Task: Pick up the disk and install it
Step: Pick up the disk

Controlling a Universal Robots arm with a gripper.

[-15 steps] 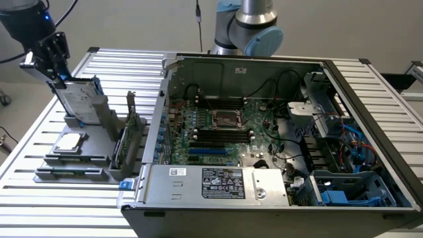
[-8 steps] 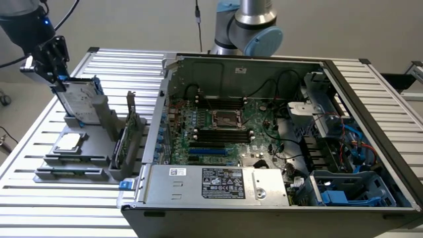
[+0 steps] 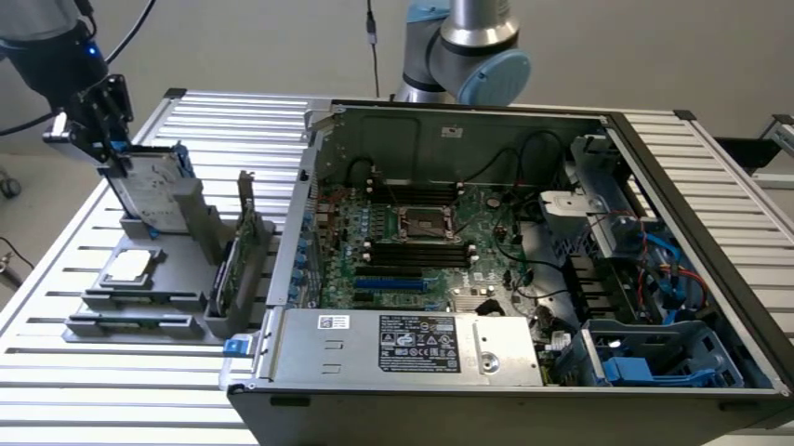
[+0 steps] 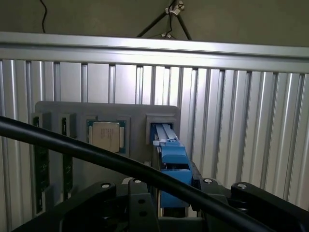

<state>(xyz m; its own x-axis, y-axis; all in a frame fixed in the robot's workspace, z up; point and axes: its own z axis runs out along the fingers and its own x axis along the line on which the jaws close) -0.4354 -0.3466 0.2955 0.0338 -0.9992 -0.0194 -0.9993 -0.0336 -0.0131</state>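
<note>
At the far corner of the worktop, on the exterior view's left, the disk stood upright in a grey rack, its top edge exposed for grasping. The gripper met it from above, jaws still part open around that edge. From the wrist, the disk's blue frame ran between the jaws down toward its slot, beside the chip.

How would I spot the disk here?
On the exterior view's left of the open black computer case sits a grey plastic parts holder. The disk is the silver-grey metal slab with blue plastic edging standing upright at its far end; the square silver chip lies flat.
</note>
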